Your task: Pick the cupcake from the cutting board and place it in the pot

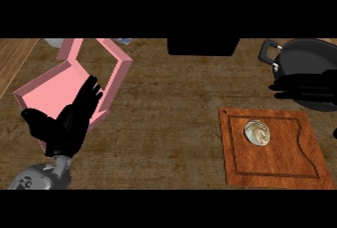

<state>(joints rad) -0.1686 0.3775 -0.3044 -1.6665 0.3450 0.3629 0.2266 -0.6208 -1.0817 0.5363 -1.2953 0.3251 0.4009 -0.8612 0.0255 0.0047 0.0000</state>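
Note:
The cupcake point(257, 132), seen from above with swirled cream frosting, sits on the upper middle of the brown wooden cutting board point(276, 164) at the lower right. The black pot point(299, 50) with a side handle stands at the top right, beyond the board. My right hand point(304, 87) comes in from the right edge and lies in front of the pot, fingers stretched out to the left, open and holding nothing. It is above and to the right of the cupcake, apart from it. My left hand point(69, 124) rests open at the left, fingers up.
A pink tray point(49, 91) lies at the left, partly behind my left hand. A black box-like object point(203, 46) sits at the top centre. A white item point(56, 42) and a small blue one point(124, 41) show at the top left edge.

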